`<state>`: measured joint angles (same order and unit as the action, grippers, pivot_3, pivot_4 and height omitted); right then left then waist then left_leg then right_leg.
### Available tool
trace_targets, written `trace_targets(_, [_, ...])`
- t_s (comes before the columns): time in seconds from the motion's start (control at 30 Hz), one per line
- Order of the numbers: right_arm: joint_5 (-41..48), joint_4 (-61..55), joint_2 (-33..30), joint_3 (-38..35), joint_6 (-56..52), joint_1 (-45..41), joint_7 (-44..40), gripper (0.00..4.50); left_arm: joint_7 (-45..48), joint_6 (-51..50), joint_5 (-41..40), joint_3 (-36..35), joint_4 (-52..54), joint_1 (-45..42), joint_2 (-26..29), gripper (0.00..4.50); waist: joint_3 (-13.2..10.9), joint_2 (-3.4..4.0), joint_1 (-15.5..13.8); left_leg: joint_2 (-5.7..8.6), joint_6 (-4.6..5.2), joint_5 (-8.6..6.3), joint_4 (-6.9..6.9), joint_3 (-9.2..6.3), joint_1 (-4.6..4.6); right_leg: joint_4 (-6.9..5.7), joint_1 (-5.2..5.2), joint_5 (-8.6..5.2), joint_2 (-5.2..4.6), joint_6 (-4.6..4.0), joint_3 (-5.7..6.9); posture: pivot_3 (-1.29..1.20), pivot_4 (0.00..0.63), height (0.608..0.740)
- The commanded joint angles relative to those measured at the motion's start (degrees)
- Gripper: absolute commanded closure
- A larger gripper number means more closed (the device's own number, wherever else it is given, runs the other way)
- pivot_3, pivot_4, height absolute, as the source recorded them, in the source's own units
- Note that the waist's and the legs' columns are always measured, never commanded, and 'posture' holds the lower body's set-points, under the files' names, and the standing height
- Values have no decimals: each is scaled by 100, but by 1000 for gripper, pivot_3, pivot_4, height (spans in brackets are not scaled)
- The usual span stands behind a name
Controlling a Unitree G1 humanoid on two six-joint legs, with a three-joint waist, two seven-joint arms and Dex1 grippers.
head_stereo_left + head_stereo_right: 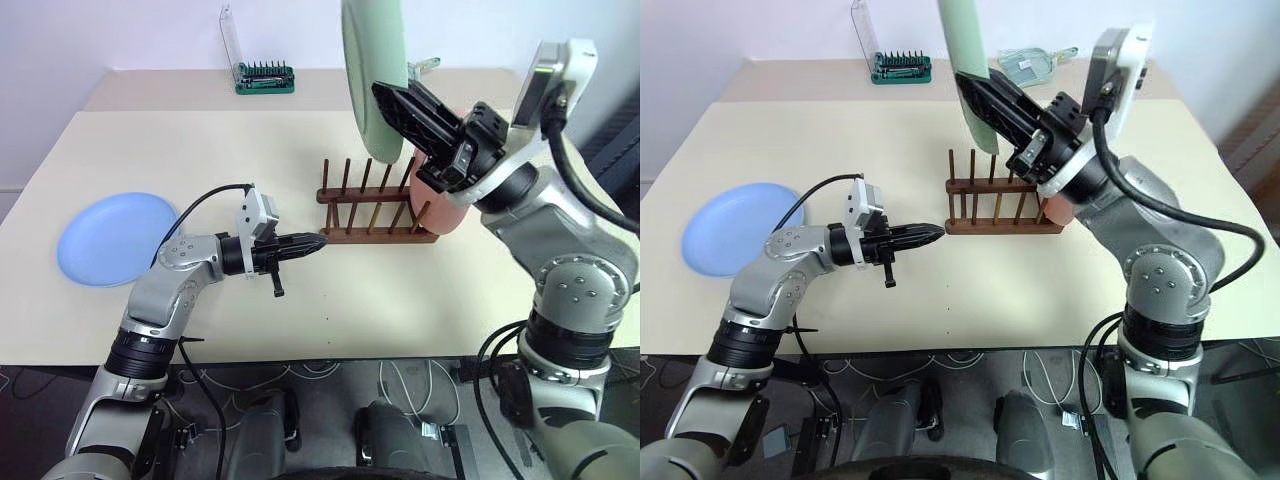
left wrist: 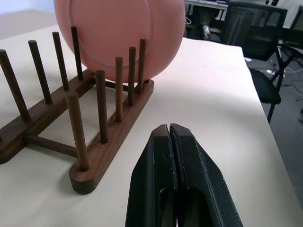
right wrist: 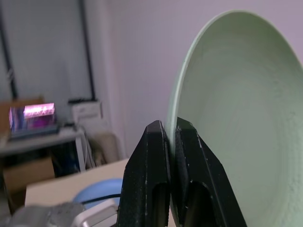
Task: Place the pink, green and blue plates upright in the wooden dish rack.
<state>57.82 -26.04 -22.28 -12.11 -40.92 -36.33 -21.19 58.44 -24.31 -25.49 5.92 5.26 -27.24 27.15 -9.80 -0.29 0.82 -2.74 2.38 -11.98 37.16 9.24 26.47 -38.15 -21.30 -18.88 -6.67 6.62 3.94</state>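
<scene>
On the worktop (image 1: 300, 160) I have the dish rack (image 1: 375, 215) sitting near the middle, its two rails running left to right across my view, so the slots between pegs face me edge-on. The pink plate (image 2: 118, 33) already stands upright at the rack's right end. The blue plate (image 1: 118, 238) lies flat at the far left of the worktop, well apart from the rack.

My right hand (image 1: 385, 100) is clamped on the rim of the green plate (image 1: 373, 60), held up on edge in the air above and just behind the rack. I judge the move ahead is straight down into a free slot left of the pink plate, provided the plate's flat face lines up with the pink one.

My left hand (image 1: 318, 243), fingers pressed together and empty, points level to the right, past the front of the rack and clear of it.
</scene>
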Motion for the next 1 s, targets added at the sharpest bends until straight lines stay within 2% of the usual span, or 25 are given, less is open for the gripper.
trace_targets(0.03, [423,249,111,-460,64,27,341,4475,-23,6,-73,-150,249,4,105,4500,0,1,2,0,0,0,0,0,0,0,-1,0,0,0,0,0,150,732])
trace_targets(0.33, [683,370,150,-385,22,428,406,4475,-39,-28,-106,-205,245,-26,217,4500,-1,2,19,-1,-1,0,-3,0,0,-2,-4,0,2,0,-1,0,150,732])
trace_targets(1.0, [523,1214,106,-369,17,442,336,4475,-84,-43,-111,-196,256,-59,208,4500,-1,2,16,-1,-1,1,-4,0,0,-2,-5,0,2,0,-1,0,150,732])
